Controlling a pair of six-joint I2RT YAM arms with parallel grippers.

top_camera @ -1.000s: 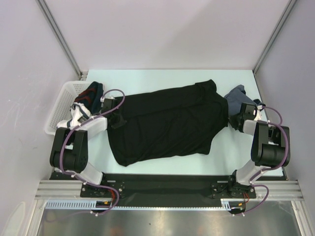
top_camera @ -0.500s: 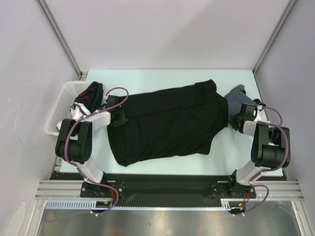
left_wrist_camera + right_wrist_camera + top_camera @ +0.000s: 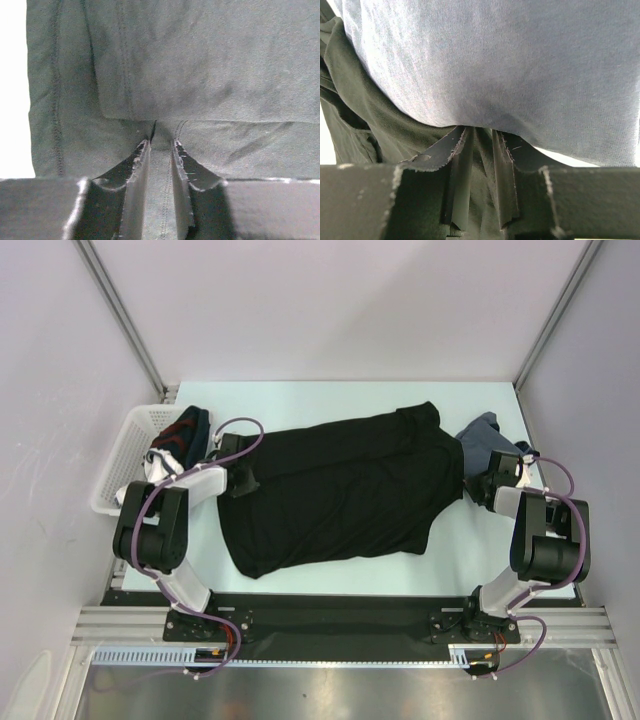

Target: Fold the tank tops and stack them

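Note:
The black tank top [image 3: 340, 485] lies spread flat across the middle of the table. My left gripper [image 3: 240, 480] is at its left edge. In the left wrist view the gripper [image 3: 161, 142] is slightly open over a seamed strip of the black cloth [image 3: 200, 65]. The slate blue-grey tank top [image 3: 483, 435] lies crumpled at the right, beside the black top's right end. My right gripper [image 3: 480, 486] sits there. In the right wrist view the gripper [image 3: 480, 131] is slightly open at the black cloth [image 3: 365, 110], under the blue-grey cloth [image 3: 520, 65].
A white basket [image 3: 118, 465] with dark and striped garments [image 3: 185, 430] stands at the table's left edge. Frame posts rise at the back corners. The walls stand close on both sides.
My left arm has swung in towards the black top's left edge, with its gripper a little farther up the edge. The right arm and both tops have stayed put.

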